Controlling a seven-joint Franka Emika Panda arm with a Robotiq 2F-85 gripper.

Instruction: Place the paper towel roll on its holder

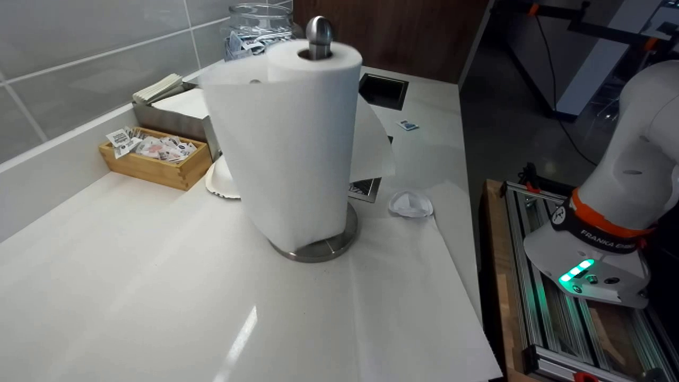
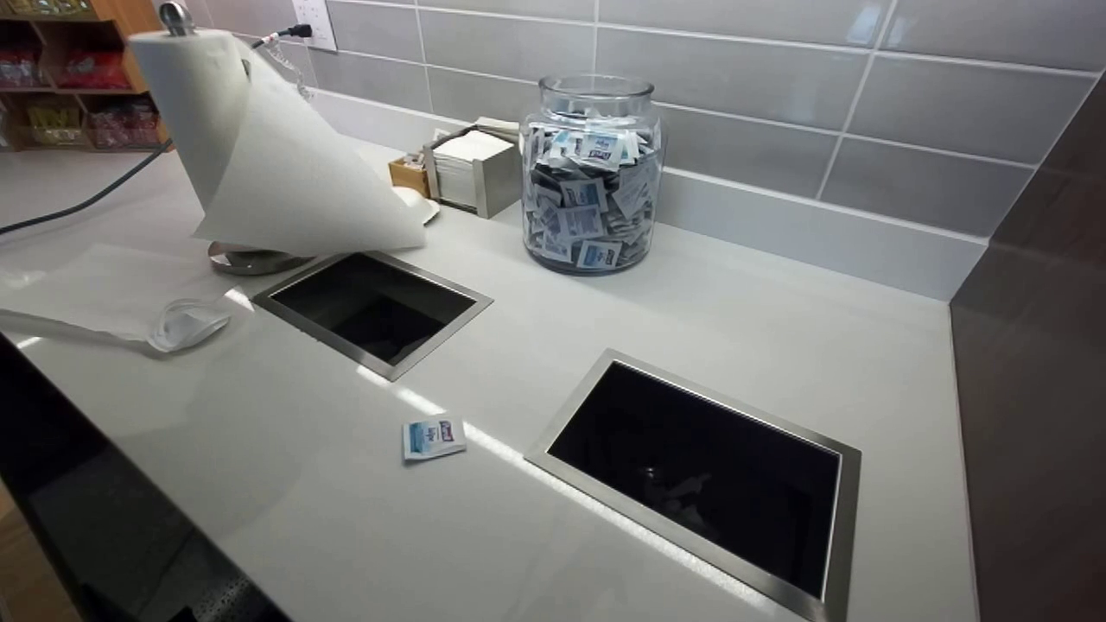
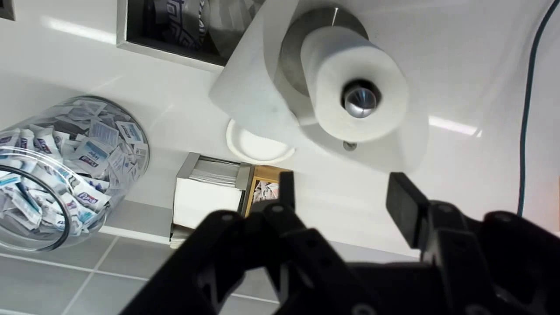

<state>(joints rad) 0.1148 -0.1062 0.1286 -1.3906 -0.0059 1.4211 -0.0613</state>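
The white paper towel roll [image 1: 297, 154] stands upright on its metal holder [image 1: 331, 249] in both exterior views [image 2: 186, 104]. The holder's post runs through the core, and its round knob [image 2: 176, 17] shows above the roll's top. A loose sheet [image 2: 311, 190] hangs out from the roll. The wrist view looks down on the roll [image 3: 385, 87], with the knob [image 3: 360, 103] inside the core opening. My gripper [image 3: 343, 192] is open and empty, its fingers apart and not touching the roll. The gripper is out of view in both exterior views.
A glass jar of wipes [image 2: 592, 190], a napkin caddy [image 2: 492, 177] and a wooden packet box [image 1: 159, 172] stand near the tiled wall. Two framed openings [image 2: 484, 302] [image 2: 851, 518] cut the counter. A white bowl [image 3: 258, 144], a packet [image 2: 434, 438] and a plastic lid [image 1: 410, 204] lie there.
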